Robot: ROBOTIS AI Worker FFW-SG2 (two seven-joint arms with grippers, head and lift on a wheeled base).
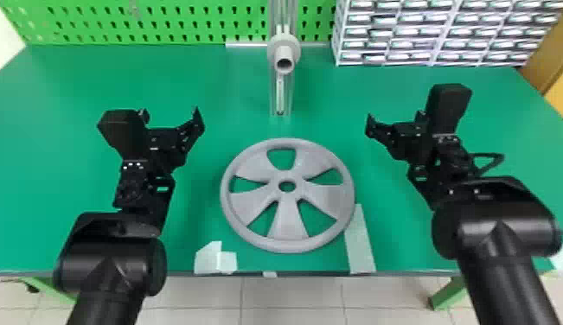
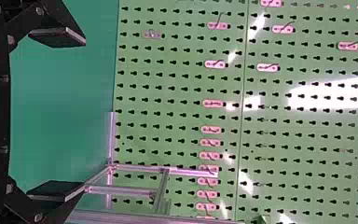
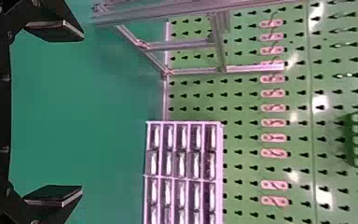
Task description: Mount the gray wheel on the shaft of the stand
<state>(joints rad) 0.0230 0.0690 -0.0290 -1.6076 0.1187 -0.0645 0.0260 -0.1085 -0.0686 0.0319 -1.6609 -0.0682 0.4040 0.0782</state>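
L gripper (image 1: pixel 171 113) is hanging over the table's L side w/ its two flat fingers spread wide, nothing btwn them. R gripper (image 1: pixel 395 117) is hovering opposite, fingers spread too & also holding nothing. The gray wheel (image 1: pixel 286 220) is lying flat btwn the two arms, nearer the robot than the stand (image 1: pixel 280 97), its five openings & ctr. hole showing the green table (image 1: pixel 55 194) below.

Past it, the stand's gray shaft (image 1: pixel 286 52) is pointing its open end toward the robot, no wheel on it yet. By the front edge, a pale patch (image 1: pixel 206 259) is sitting just L of the wheel, & a pale strip (image 1: pixel 360 242) is running from near the rim to that edge, R side.

Farther out, a green pegboard (image 1: pixel 163 17) is standing behind the table, pink hook mounts (image 2: pixel 213 103) lining it, plus a green holder (image 3: pixel 355 140) w/ a row of round holes. A drawer rack (image 1: pixel 433 52) is standing at the back R, its small compartments stacking in rows. An orange-yellow panel (image 1: pixel 557 90) is showing beyond the R edge; pale floor tiles (image 1: pixel 198 298) are spreading below.
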